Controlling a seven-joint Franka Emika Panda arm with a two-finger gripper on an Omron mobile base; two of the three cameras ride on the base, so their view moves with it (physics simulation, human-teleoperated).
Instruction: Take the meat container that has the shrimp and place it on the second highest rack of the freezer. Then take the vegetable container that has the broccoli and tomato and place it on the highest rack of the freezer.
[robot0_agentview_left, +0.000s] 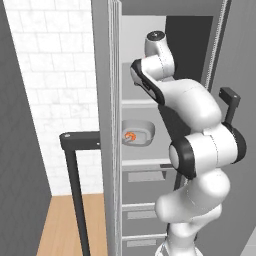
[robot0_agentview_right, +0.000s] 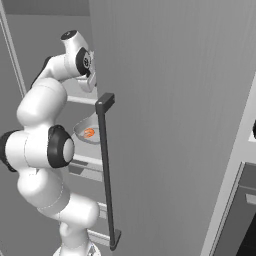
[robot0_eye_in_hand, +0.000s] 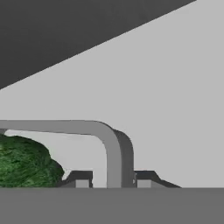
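1 meat container (robot0_agentview_left: 137, 133), 1 shrimp (robot0_agentview_left: 129, 136)

A white tiled wall (robot0_agentview_left: 55, 70) stands left of the open cabinet, above a wooden floor (robot0_agentview_left: 65, 225). A dark wall panel (robot0_agentview_left: 20, 150) edges the left side. At far right sits a dark oven front (robot0_agentview_right: 240, 220).
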